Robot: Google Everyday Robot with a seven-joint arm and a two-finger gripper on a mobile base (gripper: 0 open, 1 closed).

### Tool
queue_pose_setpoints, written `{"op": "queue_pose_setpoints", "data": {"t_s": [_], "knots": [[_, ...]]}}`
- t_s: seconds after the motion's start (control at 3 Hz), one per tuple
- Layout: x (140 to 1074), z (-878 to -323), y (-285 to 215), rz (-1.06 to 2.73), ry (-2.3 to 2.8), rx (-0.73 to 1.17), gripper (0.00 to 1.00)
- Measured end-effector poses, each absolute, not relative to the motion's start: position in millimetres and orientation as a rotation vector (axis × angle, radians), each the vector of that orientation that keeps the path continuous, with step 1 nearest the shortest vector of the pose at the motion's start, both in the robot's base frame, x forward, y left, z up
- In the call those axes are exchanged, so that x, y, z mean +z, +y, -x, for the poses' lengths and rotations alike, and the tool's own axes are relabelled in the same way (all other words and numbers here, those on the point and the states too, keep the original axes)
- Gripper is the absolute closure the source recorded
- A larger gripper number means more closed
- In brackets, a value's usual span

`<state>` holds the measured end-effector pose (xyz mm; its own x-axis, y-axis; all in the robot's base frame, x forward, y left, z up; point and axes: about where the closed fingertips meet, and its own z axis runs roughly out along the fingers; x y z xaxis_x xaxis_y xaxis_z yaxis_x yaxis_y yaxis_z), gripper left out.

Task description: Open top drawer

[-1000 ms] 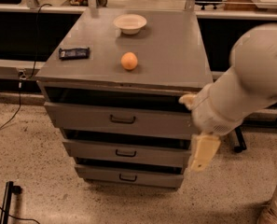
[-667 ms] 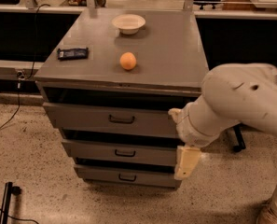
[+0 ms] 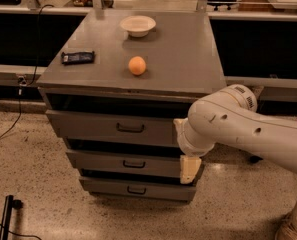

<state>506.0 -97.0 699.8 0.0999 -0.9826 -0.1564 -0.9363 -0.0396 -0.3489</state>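
The top drawer point(image 3: 113, 128) is the uppermost and tallest of three grey drawers in a grey metal cabinet. It has a small dark bar handle point(image 3: 130, 128) at its middle. A dark gap shows between its front and the cabinet top. My gripper point(image 3: 190, 169) hangs at the end of the white arm point(image 3: 228, 124), in front of the right ends of the drawers. It is lower than the top drawer's handle and to its right, about level with the middle drawer point(image 3: 123, 163). It holds nothing that I can see.
On the cabinet top point(image 3: 188, 59) lie an orange point(image 3: 137, 65), a white bowl point(image 3: 137, 25) and a dark flat packet point(image 3: 78, 57). The bottom drawer point(image 3: 133, 189) sits near the speckled floor. Dark shelving runs behind. A cable lies on the floor at left.
My arm has swung left and down across the cabinet front. The gripper has come from the cabinet's right edge to in front of the drawers' right ends. The drawers have not moved.
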Motion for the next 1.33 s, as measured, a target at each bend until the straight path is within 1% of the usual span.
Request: {"op": "queue_pose_setpoints", "data": {"t_s": [0.33, 0.67, 1.0, 1.33], "knots": [[700, -506, -97, 2.025, 1.883, -0.177, 0.00], [701, -514, -98, 2.040, 1.862, -0.215, 0.00], [709, -535, -98, 2.038, 1.816, -0.264, 0.00], [711, -557, -99, 2.010, 1.783, -0.246, 0.00]]}}
